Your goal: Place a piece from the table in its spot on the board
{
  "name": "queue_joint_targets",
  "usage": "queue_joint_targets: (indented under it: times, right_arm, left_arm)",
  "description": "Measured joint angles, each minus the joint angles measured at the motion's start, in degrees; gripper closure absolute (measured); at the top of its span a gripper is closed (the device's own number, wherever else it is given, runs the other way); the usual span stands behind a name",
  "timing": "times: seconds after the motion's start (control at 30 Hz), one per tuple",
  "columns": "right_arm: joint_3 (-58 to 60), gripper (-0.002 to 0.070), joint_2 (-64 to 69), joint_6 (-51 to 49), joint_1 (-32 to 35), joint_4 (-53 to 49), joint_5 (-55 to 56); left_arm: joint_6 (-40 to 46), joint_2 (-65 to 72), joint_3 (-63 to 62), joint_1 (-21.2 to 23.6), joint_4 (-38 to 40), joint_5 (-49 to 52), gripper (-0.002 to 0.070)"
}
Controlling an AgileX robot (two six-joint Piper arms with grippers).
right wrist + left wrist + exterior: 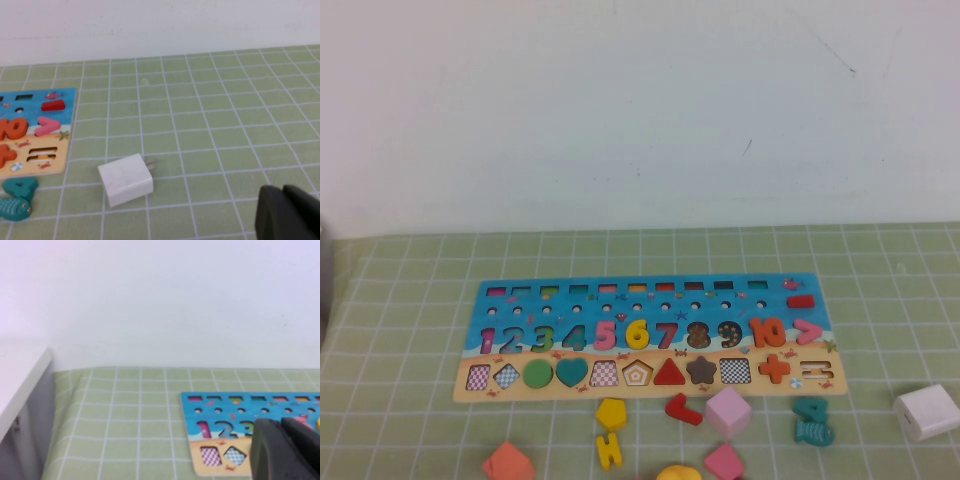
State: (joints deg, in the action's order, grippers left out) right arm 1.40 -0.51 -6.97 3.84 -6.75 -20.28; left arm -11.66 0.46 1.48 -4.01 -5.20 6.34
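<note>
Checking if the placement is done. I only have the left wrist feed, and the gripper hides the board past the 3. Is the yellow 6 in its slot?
Observer: Yes. In the high view the yellow 6 sits in the board's numeral row, between the 5 and the 7.
Operator: Any yellow pieces loose?
Observer: A yellow pentagon and a yellow H-like piece lie on the table in front of the board.
Operator: And the arms?
Observer: Neither shows in the high view. The left gripper is shut and empty near the board's left end. The right gripper hangs over the cloth beside a white charger block.
</note>
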Motion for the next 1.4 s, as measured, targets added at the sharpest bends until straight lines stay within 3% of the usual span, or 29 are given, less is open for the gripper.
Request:
queue_joint_targets:
  times: [0.37,1.4]
  right_arm:
    - [0.0,0.0678,0.0,0.0,0.0,0.0,0.0]
    - [0.0,0.0678,0.0,0.0,0.0,0.0,0.0]
  left_arm:
    - [15.4,-1.0,0.0,0.6,10.1,8.7,0.0676]
    - [15.8,-1.0,0.0,0.6,13.1,11.5,0.0676]
